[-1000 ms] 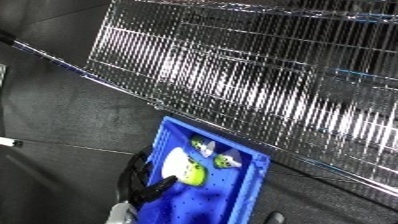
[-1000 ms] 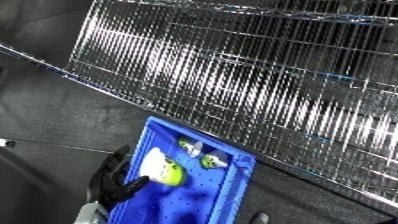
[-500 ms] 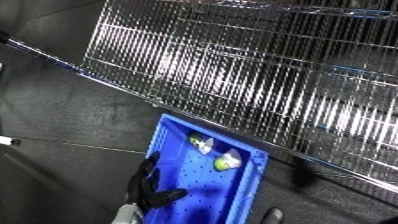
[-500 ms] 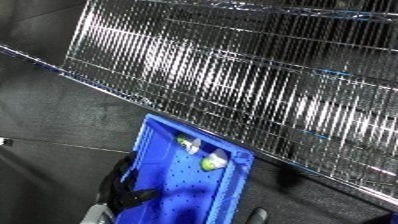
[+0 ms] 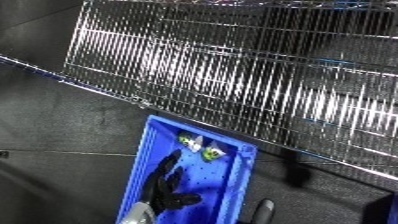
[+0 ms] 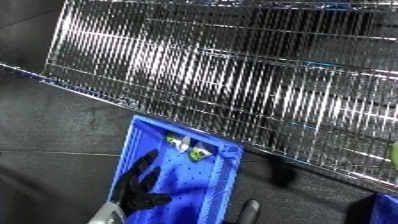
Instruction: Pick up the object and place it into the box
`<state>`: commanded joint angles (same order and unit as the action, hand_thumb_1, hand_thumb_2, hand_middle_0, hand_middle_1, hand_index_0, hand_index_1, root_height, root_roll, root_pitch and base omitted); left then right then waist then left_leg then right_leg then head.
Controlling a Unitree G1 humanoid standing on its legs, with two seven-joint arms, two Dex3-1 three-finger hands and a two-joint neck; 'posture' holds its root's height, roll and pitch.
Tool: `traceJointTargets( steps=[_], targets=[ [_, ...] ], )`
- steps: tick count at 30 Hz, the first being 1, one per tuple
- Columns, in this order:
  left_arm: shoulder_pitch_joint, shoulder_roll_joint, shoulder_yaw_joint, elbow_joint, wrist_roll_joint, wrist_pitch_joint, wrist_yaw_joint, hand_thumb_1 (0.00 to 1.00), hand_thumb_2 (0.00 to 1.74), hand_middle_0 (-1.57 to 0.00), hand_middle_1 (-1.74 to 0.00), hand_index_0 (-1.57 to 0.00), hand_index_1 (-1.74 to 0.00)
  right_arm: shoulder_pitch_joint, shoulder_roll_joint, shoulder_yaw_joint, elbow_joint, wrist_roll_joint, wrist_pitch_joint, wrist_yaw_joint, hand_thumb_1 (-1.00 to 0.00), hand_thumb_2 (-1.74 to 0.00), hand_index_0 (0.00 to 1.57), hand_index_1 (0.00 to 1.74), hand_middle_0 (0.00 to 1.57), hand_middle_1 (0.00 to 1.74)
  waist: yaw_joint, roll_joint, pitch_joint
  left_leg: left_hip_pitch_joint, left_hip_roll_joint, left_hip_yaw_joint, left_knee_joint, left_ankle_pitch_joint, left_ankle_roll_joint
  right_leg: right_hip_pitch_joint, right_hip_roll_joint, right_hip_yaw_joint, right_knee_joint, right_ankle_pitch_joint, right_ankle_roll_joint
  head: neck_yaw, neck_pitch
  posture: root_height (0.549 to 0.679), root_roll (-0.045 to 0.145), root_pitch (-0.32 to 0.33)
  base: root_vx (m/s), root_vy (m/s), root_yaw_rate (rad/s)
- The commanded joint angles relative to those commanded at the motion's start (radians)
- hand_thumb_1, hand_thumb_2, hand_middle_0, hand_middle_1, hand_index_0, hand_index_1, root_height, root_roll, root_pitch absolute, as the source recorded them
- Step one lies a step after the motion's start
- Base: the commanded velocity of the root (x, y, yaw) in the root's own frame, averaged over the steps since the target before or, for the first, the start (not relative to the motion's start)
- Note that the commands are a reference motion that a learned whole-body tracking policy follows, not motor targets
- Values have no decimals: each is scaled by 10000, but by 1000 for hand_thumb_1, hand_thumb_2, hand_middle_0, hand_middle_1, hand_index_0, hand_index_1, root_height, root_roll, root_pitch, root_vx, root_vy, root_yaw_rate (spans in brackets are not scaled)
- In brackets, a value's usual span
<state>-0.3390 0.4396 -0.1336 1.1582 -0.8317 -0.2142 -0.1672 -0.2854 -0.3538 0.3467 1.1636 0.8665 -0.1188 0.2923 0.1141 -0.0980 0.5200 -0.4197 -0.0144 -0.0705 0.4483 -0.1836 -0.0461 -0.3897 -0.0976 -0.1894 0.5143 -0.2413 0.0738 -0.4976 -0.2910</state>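
now the left hand (image 5: 169, 186) hangs with its fingers spread and holding nothing over the blue bin (image 5: 229, 196), while two small green-and-white objects lie side by side at the bin's far end just beyond the fingertips.
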Motion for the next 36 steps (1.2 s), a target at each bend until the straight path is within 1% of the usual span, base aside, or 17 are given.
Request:
traceJointTargets(
  steps=[3,6,8,12,14,17,20,24,30,32,34,36],
  targets=[
    [-53,-71,-306,-88,344,187,-42,0,0,0,0,0,0,-151,-18,16,-91,29,-58,-3,0,0,0,0,0,0,-98,138,0,21,-28,94,33,-8,-1,-54,12,90,-7,58,25,445,-78,658,30,110,-28,14,-118],
    [-51,-94,-462,-94,427,341,-123,0,0,0,0,0,0,-208,-31,3,-154,-38,-154,47,0,0,0,0,0,0,-194,252,0,110,-37,190,81,-47,5,-31,8,177,-53,139,65,1127,-141,658,30,104,-12,3,-136],
    [-45,-104,-519,-122,359,302,-279,0,0,0,0,0,0,-255,-55,-10,-169,-72,-221,80,0,0,0,0,0,0,-257,313,0,185,-28,261,111,-72,11,9,18,243,-125,215,91,1789,-303,659,31,100,-21,7,-171],
    [48,-247,-702,-340,408,61,-363,0,0,0,0,0,0,-369,-162,-83,-178,-173,-367,151,0,0,0,0,0,0,-371,467,0,329,19,397,115,-83,-5,81,37,353,-236,334,136,3702,-541,660,32,92,-34,40,-185],
    [139,-377,-854,-468,564,51,-249,0,0,0,0,0,0,-450,-242,-173,-197,-212,-421,180,0,0,0,0,0,0,-414,582,0,414,35,438,64,-50,-2,99,32,387,-216,367,149,4738,-589,660,32,87,-27,57,-121],
    [268,-556,-1011,-548,736,63,-134,0,0,0,0,0,0,-577,-371,-281,-248,-285,-523,217,0,0,0,0,0,0,-462,758,0,520,28,474,-25,5,18,93,-2,403,-122,378,153,5806,-618,659,32,82,-18,54,-88],
    [380,-652,-1115,-580,929,95,-18,0,0,0,0,0,0,-635,-480,-300,-392,-413,-781,224,0,0,0,0,0,0,-519,897,0,572,7,494,-70,41,33,49,-53,408,-8,377,157,6596,-664,658,33,77,-17,48,-104],
    [436,-648,-1228,-657,1144,265,214,0,0,0,0,0,0,-687,-635,-251,-785,-556,-981,166,0,0,0,0,0,0,-613,983,0,630,12,531,-86,44,38,15,-107,412,73,382,159,7073,-708,658,34,73,-18,27,-110],
    [544,-623,-1346,-720,1497,331,496,0,0,0,0,0,0,-661,-867,-103,-1572,-748,-915,327,0,0,0,0,0,0,-721,1008,0,727,22,596,-94,6,28,42,-126,438,42,401,145,7044,-568,658,37,70,-7,0,-79],
    [560,-589,-1379,-756,1591,342,562,0,0,0,0,0,0,-658,-946,37,-1926,-868,-741,501,0,0,0,0,0,0,-757,1005,0,701,32,619,-58,-5,24,0,-122,452,63,399,134,7016,-471,658,38,71,-14,-1,-69],
    [594,-536,-1382,-827,1667,380,620,0,0,0,0,0,0,-647,-1054,228,-2413,-906,-471,830,0,0,0,0,0,0,-790,993,0,661,44,642,-12,-19,17,-46,-116,465,94,387,122,6952,-414,658,38,73,-14,-2,-58],
    [701,-459,-1367,-948,1698,422,673,0,0,0,0,0,0,-559,-1206,466,-3202,-802,-167,1190,0,0,0,0,0,0,-822,961,0,627,64,661,21,-23,3,-81,-114,472,123,374,115,6824,-332,657,38,75,-7,-8,-48]
  ],
)
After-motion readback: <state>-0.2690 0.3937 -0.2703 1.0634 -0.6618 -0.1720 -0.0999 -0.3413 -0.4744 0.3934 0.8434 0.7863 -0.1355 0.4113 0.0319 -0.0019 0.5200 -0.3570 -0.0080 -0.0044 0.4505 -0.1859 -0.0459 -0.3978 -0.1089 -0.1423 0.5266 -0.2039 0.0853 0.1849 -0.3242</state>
